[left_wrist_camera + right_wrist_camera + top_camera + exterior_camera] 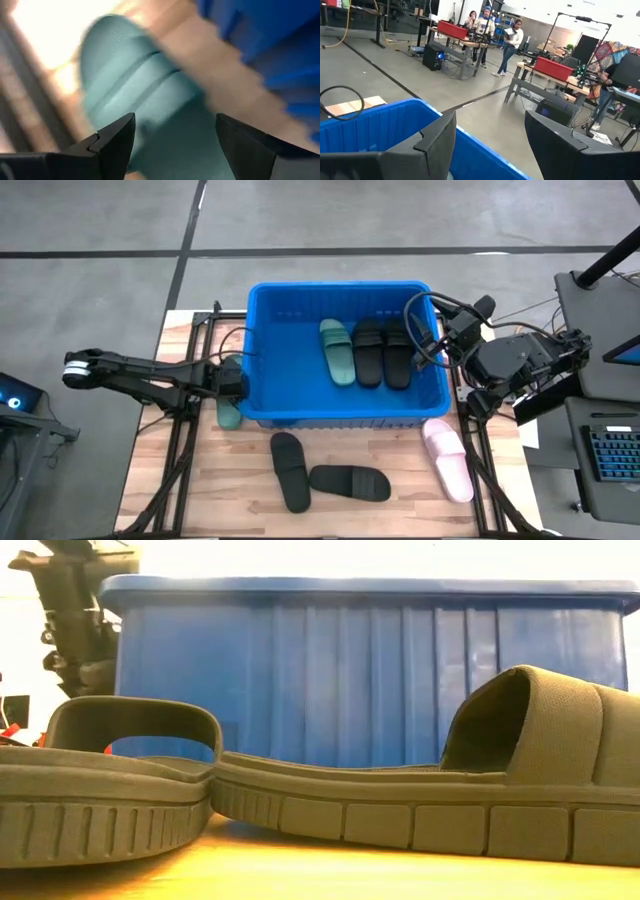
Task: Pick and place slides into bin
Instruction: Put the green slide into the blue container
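The blue bin (345, 412) stands mid-table and holds a sage green slide (337, 350) and two black slides (382, 352). A second green slide (228, 415) lies on the table by the bin's near left corner. It fills the left wrist view (150, 100). My left gripper (233, 383) is open just above it, with a finger on either side (172, 145). My right gripper (425, 348) is open and empty over the bin's right wall (490, 145). Two black slides (290, 470) (350, 482) lie soles down near the table's front edge.
A pale pink slide lies on the table at the bin's near right corner. The black slides fill the low view (420, 800), with the bin's wall (360, 670) behind them. People and workbenches (510, 40) stand in the room beyond.
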Controlling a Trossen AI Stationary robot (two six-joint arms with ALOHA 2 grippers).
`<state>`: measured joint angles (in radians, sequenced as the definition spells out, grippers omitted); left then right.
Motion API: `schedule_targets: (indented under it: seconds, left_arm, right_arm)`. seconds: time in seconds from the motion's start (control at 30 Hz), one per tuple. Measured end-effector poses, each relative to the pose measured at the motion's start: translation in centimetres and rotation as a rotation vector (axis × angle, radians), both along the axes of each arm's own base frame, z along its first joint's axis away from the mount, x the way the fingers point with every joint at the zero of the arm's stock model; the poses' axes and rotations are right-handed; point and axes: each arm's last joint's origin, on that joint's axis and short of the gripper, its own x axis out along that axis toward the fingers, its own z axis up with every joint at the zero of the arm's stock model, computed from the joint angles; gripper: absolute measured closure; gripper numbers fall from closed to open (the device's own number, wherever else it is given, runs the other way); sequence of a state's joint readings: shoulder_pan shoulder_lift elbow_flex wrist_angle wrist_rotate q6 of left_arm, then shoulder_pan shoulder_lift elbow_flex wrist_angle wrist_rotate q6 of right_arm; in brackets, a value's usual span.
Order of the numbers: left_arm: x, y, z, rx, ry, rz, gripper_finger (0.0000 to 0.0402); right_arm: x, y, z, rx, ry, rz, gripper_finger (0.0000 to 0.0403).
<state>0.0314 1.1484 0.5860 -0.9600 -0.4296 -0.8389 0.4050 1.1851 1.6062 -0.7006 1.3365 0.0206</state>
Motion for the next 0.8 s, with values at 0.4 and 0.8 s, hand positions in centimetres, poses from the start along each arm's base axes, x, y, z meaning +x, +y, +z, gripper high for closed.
schedule_targets:
  seconds: [0.4,0.8]
  left_arm:
    - [0.45,0.34,-0.28,0.120,0.015,-0.066,0.0143]
    - [0.15,0.09,-0.47,-0.002,0.042,-0.084,0.0195]
  right_arm:
    - [-0.02,0.00,0.06,0.001,-0.003,0.001,0.0177]
    - [-0.02,0.00,0.08,0.004,-0.006,0.001,0.0177]
